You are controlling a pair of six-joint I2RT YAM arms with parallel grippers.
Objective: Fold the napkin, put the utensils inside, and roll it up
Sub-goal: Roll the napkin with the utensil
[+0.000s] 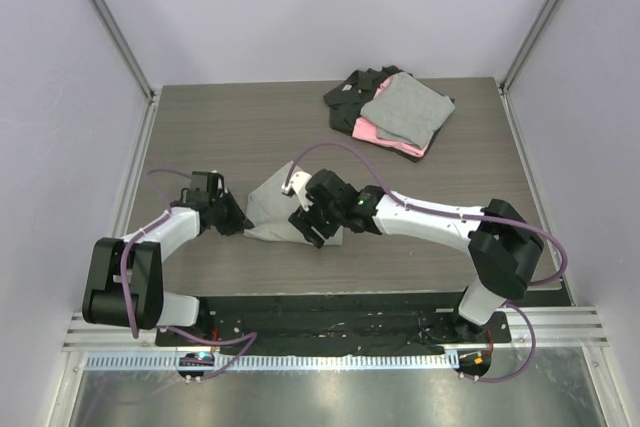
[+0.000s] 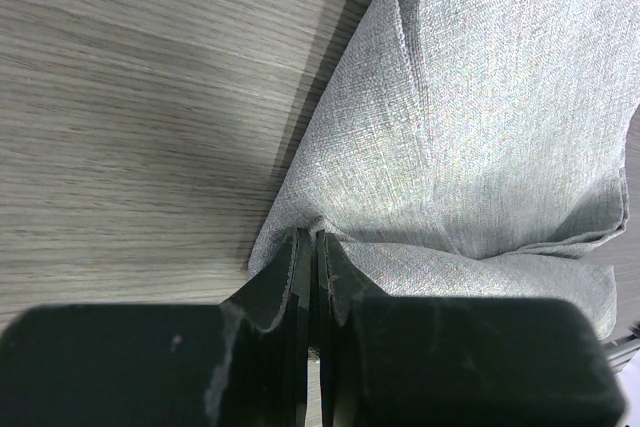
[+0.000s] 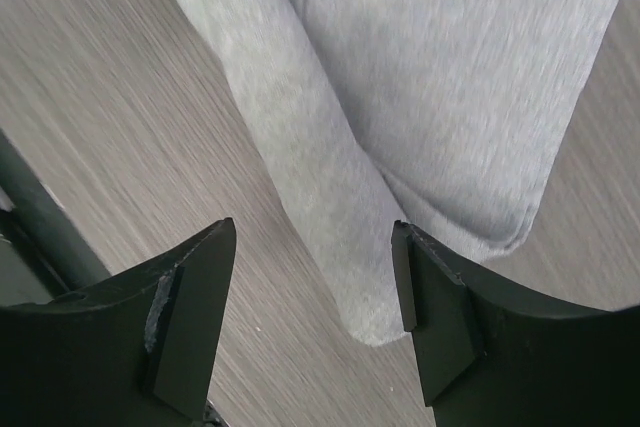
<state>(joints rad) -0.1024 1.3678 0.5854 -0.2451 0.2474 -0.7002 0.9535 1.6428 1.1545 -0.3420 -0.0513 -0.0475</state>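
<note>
The napkin (image 1: pixel 270 205) is a light-grey cloth lying partly folded on the wooden table between the two arms. My left gripper (image 1: pixel 238 221) is at its left corner, shut on the cloth. In the left wrist view the napkin (image 2: pixel 480 127) bunches up where the edge is pinched in my left gripper (image 2: pixel 312 239). My right gripper (image 1: pixel 310 228) hovers over the napkin's near right part and is open. In the right wrist view a rounded fold of the napkin (image 3: pixel 320 197) lies between the spread fingers of my right gripper (image 3: pixel 312 229), gripped by neither. The utensils are out of view.
A stack of folded cloths (image 1: pixel 395 112), grey on top of pink and black, sits at the back right of the table. Grey walls with metal posts close in the table on three sides. A dark rail (image 3: pixel 40 217) runs along the near edge.
</note>
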